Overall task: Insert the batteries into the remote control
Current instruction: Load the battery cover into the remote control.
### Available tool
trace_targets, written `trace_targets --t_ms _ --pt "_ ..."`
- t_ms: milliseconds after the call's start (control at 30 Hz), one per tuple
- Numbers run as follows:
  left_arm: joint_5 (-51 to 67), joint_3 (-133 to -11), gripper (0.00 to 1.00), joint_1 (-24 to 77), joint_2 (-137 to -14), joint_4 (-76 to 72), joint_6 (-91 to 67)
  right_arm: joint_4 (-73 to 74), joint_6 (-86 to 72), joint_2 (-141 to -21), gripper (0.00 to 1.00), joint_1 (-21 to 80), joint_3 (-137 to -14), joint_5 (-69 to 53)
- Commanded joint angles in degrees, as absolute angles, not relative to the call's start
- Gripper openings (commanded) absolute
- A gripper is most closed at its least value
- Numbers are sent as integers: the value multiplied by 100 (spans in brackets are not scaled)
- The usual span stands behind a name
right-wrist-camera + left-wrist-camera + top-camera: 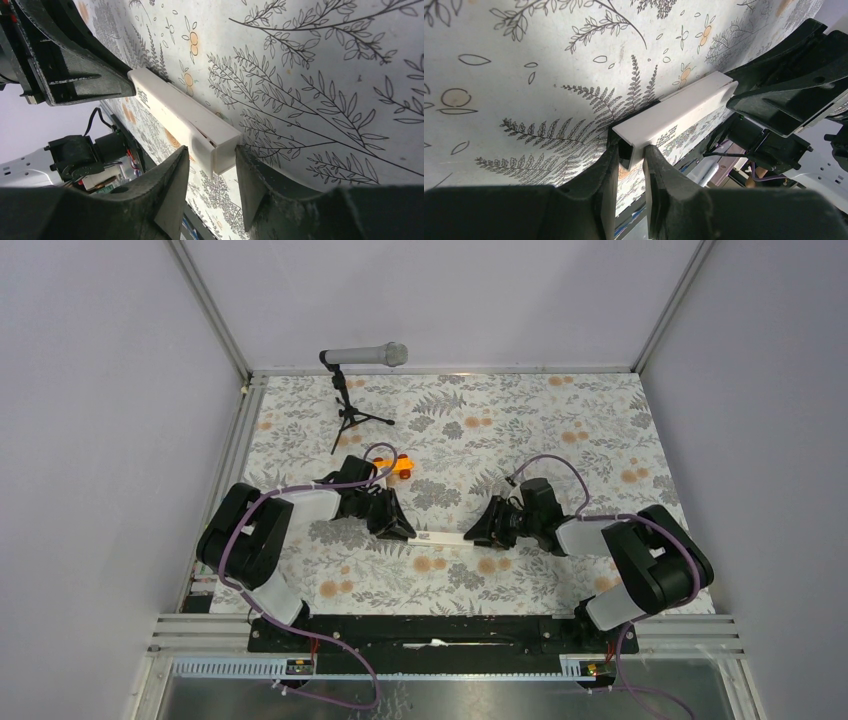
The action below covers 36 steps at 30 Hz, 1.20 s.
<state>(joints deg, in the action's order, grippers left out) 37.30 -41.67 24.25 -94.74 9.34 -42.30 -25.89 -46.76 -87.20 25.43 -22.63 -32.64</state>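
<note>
We find the middle of the table blocked: the left gripper clamps one end of the remote control, the right gripper straddles the other end with jaws slack, forming a bar from left to right. At far left the microphone on its tripod and the orange toy car, just behind the left gripper, narrow the way. Far right and the near strip stand free.

Overall light: bright and even, falling from overhead.
Shadows: soft and short on the tablecloth; a darker one tucked under the remote.
Glare: a pale, washed-out patch on the cloth in the left wrist view.
Focus: leaf print crisp; the near black fingers look soft.
Edges: both wrist views bend outward.
</note>
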Motion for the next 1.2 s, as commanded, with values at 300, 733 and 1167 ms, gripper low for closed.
trace_targets --t_ms 300,733,1167 --pt "2838 -3953 22 2926 -10134 1080 -4088 -1867 -4222 -9380 50 3071 -2435 -2810" --pt "2674 -3937 28 3138 -10133 1061 -4088 -1685 -4306 -9356 11 3225 -2497 -2316" --pt "2732 -4041 0 3138 -10017 943 -4176 -1798 -4470 -9759 29 3939 -2648 -2230"
